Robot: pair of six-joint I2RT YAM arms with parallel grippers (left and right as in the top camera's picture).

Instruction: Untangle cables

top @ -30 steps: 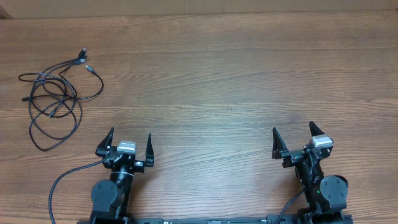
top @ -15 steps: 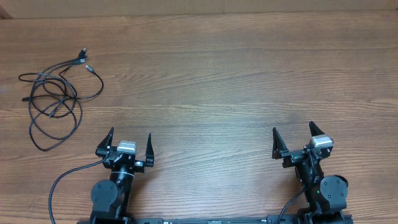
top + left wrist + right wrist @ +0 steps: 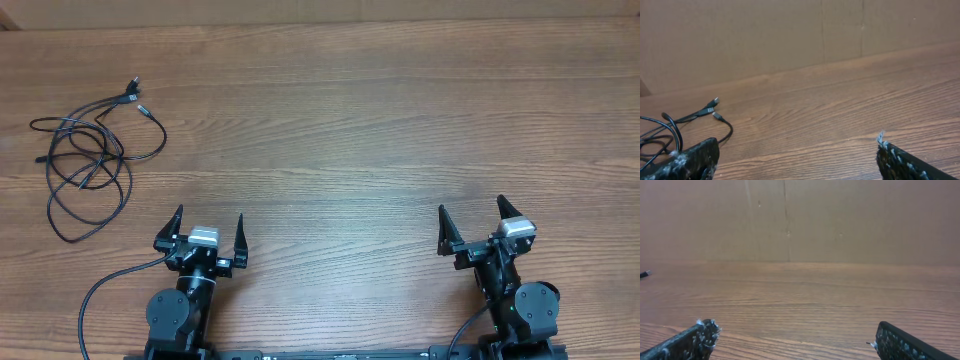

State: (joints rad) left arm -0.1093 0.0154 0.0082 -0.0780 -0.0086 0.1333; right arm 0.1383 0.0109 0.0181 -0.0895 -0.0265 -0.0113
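Overhead, you have the thin black cables [image 3: 88,160] lying in a loose tangle of overlapping loops at the far left of the brown wood-grain surface [image 3: 360,130]. A few small plug ends [image 3: 134,95] fan out on the far side of the heap, some of them silver-tipped. Your left tool [image 3: 209,216] sits at the near edge, left of centre, with its jaws spread wide and grasping nothing. The tangle lies beyond it and further left, well apart from it. Your right tool [image 3: 471,207] sits at the near right, likewise released and empty, far from the tangle. From the left wrist view, the loops and plugs lie off to the left of the spread jaws, and a plain brown wall [image 3: 765,35] stands along the far edge of the surface.
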